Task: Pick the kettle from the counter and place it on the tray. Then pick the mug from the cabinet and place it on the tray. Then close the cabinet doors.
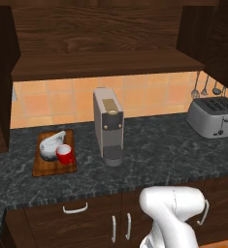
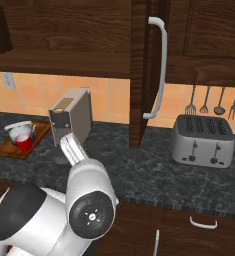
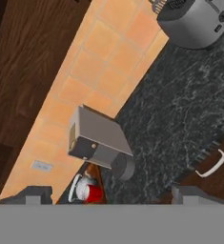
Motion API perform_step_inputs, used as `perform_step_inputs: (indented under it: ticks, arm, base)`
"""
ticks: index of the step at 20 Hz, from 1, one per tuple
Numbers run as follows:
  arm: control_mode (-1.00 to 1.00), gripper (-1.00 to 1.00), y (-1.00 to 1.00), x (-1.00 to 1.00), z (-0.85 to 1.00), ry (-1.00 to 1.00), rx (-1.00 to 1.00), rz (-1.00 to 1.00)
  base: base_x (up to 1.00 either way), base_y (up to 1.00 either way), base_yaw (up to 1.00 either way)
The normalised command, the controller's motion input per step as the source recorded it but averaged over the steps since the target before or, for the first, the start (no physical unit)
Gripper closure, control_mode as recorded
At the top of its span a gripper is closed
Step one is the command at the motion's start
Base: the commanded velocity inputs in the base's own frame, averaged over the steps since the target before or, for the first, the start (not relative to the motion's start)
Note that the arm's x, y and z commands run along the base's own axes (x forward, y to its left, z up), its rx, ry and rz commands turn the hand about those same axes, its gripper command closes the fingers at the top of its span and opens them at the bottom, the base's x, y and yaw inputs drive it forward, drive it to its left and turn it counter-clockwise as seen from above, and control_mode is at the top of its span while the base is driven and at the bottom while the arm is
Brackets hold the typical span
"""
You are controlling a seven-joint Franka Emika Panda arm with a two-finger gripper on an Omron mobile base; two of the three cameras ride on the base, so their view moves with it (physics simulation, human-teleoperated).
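The kettle (image 1: 51, 144) and mug (image 1: 65, 154) both sit on the tray (image 1: 54, 167), so closing the 2 cabinet doors (image 2: 141, 75) looks next. The gripper (image 3: 108, 196) is wide open and empty; it would need to reach a door and push.

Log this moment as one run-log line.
kettle: on tray | mug: on tray, beside kettle | cabinet doors: open | gripper: open, empty, above counter

The arm (image 2: 84, 195) is folded low, its white elbow joint bulking in front of the base cameras. From the hand view, the gripper (image 3: 111, 194) looks across the counter at the wall, its jaws spread wide with nothing between the two dark fingertips (image 3: 37, 194).
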Motion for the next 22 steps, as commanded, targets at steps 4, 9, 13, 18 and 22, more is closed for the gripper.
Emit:
perform_step_inputs:
  ticks: [4, 9, 13, 18, 22]
  arm:
    - [-1.00, -1.00, -0.38, 0.00, -0.26, -0.05, 0.09, 0.00]
    - [-1.00, -1.00, -0.40, -0.04, -0.16, -0.12, 0.08, 0.00]
    - [-1.00, -1.00, -0.50, 0.00, -0.08, -0.07, 0.10, 0.00]
    - [-1.00, -1.00, -0.62, 0.00, -0.01, -0.02, 0.09, 0.00]
    - [-1.00, -1.00, -0.69, 0.02, 0.00, 0.00, 0.09, 0.00]
  base:
    - [0.00, 0.00, 0.00]
    - [0.00, 0.00, 0.00]
    - [0.00, 0.00, 0.00]
    - [0.00, 0.00, 0.00]
    - [0.00, 0.00, 0.00]
